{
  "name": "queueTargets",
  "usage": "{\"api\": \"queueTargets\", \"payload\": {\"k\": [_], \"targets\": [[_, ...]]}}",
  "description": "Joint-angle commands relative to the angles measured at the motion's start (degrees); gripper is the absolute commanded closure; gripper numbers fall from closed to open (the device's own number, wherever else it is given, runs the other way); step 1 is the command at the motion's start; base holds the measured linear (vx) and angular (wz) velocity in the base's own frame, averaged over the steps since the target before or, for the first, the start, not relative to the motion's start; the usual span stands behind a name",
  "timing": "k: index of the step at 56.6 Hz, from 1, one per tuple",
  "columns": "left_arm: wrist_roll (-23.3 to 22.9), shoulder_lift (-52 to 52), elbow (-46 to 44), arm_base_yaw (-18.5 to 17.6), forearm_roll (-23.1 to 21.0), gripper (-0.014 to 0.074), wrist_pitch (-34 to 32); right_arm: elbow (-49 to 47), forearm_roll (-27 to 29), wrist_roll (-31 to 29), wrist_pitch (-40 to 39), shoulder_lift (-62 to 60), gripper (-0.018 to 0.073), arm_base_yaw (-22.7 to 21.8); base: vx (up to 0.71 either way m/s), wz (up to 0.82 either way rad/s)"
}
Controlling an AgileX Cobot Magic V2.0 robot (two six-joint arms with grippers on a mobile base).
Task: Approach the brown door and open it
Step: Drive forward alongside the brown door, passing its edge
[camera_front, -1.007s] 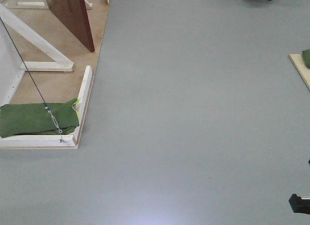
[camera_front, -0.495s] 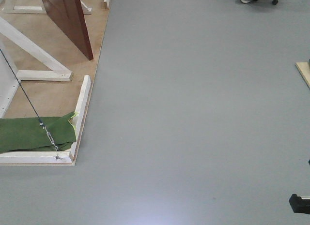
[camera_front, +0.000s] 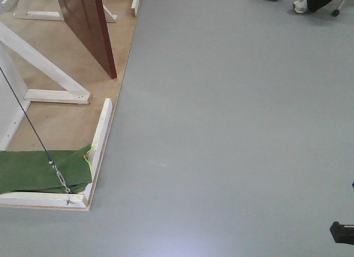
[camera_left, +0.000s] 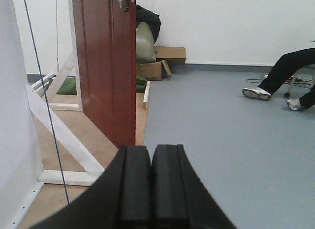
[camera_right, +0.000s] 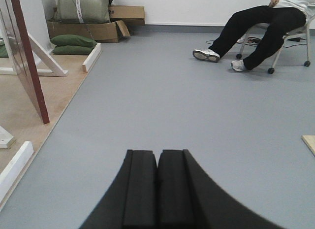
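Observation:
The brown door [camera_front: 91, 30] is a glossy reddish-brown slab standing on a plywood floor board at the upper left. In the left wrist view the brown door [camera_left: 106, 66] stands ahead and left, with its lock plate [camera_left: 125, 0] at the top edge. In the right wrist view its edge [camera_right: 27, 61] shows at the far left. My left gripper [camera_left: 151, 155] is shut and empty, some way short of the door. My right gripper [camera_right: 158, 157] is shut and empty over bare grey floor.
White wooden braces [camera_front: 50, 69] and a low white rail [camera_front: 100, 141] frame the plywood board [camera_front: 61, 119]. A green sandbag [camera_front: 38, 171] and a taut wire with a turnbuckle [camera_front: 58, 177] lie at the near left. Cardboard boxes [camera_right: 98, 27] stand at the back wall. A seated person's legs [camera_right: 256, 27] are at the right.
The view has shifted: the door, braces and plywood board now sit further right and lower in the front view, and the person's shoes show more fully at the top right.

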Motion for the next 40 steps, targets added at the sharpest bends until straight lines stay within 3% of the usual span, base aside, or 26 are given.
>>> {"api": "queueTargets", "payload": {"k": [1,40], "targets": [[-0.1,-0.9,-1.0,-0.1,0.0,0.0600,-4.4,0.3,-0.4,-0.3,-4.7,-0.9,0.0559,-0.2,0.25,0.08],[-0.1,-0.9,-1.0,-0.1,0.0,0.0600,-4.4,0.3,-0.4,-0.3,-4.7,-1.0,0.0559,-0.1,0.23,0.00]]}}
